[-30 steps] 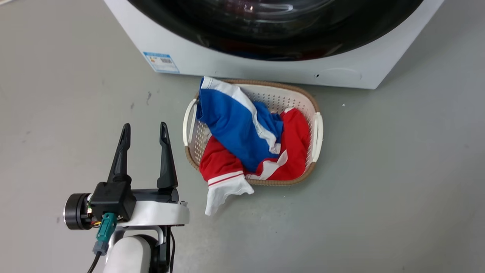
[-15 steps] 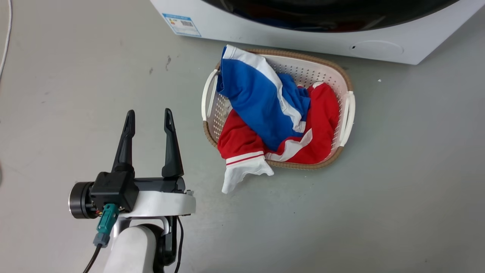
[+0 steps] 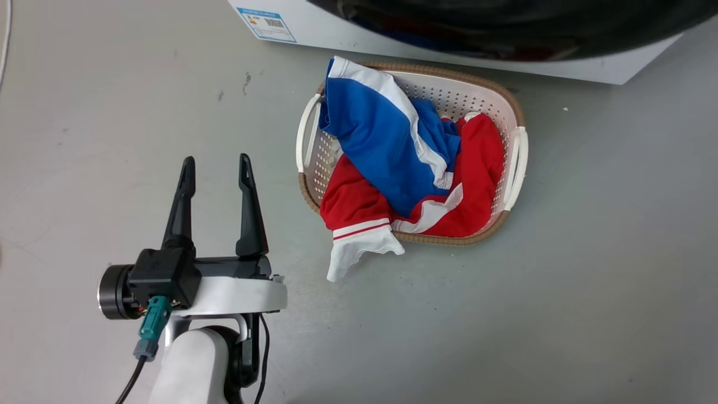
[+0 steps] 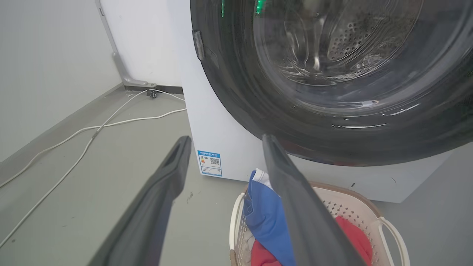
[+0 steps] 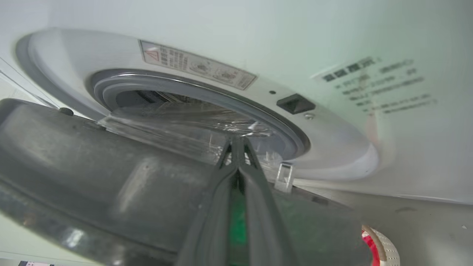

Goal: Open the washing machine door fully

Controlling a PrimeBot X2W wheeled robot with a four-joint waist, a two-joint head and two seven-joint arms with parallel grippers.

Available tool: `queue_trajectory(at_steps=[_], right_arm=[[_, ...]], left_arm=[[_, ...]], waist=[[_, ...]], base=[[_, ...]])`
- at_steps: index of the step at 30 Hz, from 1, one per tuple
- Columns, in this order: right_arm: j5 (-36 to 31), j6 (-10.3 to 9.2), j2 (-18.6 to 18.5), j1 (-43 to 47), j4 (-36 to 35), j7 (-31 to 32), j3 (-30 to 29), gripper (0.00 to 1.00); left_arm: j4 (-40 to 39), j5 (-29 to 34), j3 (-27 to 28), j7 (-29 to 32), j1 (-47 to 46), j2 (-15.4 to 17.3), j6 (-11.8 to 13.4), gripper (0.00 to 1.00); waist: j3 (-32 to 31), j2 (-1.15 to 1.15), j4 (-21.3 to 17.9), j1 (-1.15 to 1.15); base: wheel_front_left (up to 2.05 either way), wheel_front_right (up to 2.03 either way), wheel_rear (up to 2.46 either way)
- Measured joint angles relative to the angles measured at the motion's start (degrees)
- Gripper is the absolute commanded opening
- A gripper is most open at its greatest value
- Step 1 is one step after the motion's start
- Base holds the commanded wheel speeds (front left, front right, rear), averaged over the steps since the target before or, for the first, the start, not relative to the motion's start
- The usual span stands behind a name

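Rests the clenched right pincer (image 5: 236, 143) against the washing machine door (image 5: 92, 166) (only ajar); risks sliding off its glossy rim. Holds left pincer (image 3: 216, 161) released.

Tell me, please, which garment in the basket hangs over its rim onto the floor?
The red garment: its white-cuffed sleeve drapes over the basket's near rim onto the floor, whereas the blue garment lies piled on top of it.
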Motion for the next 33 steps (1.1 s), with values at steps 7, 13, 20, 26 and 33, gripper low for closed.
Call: queue_trajectory(at_steps=[7, 13, 20, 26, 33], right_arm=[[0.7, 0.00, 0.6, 6.8, -5.5, 3.5, 2.2, 0.00], [2.4, -0.01, 0.8, 12.7, -10.6, 5.3, 2.8, 0.00], [4.4, -0.01, 2.1, 21.2, -16.5, 6.8, 4.1, 0.00], [6.3, -0.01, 4.1, 28.1, -21.8, 6.6, 4.8, 0.00], [8.5, -0.02, 7.2, 36.1, -28.8, 5.8, 6.7, 0.00]], left_arm=[[0.2, 1.0, 1.4, 0.0, 0.1, 0.0, -0.6, 1.00], [0.5, 1.7, 2.2, 0.0, 0.9, 0.0, -1.0, 1.00], [0.7, 2.5, 3.5, 0.0, 2.8, 0.0, -1.3, 1.00], [1.1, 3.0, 4.1, 0.0, 3.7, 0.0, -1.7, 1.00], [1.6, 3.6, 4.7, 0.0, 5.5, 0.0, -2.1, 1.00]], waist=[[-1.6, 0.00, -1.7, 0.00], [-3.6, 0.00, -3.1, 0.00], [-6.3, 0.00, -4.9, 0.00], [-8.6, 0.00, -6.2, -0.01], [-11.8, 0.00, -6.8, -0.01]], base=[[0.00, 0.00, 0.00], [0.00, 0.00, 0.00], [0.00, 0.00, 0.00], [0.00, 0.00, 0.00], [0.00, 0.00, 0.00]])
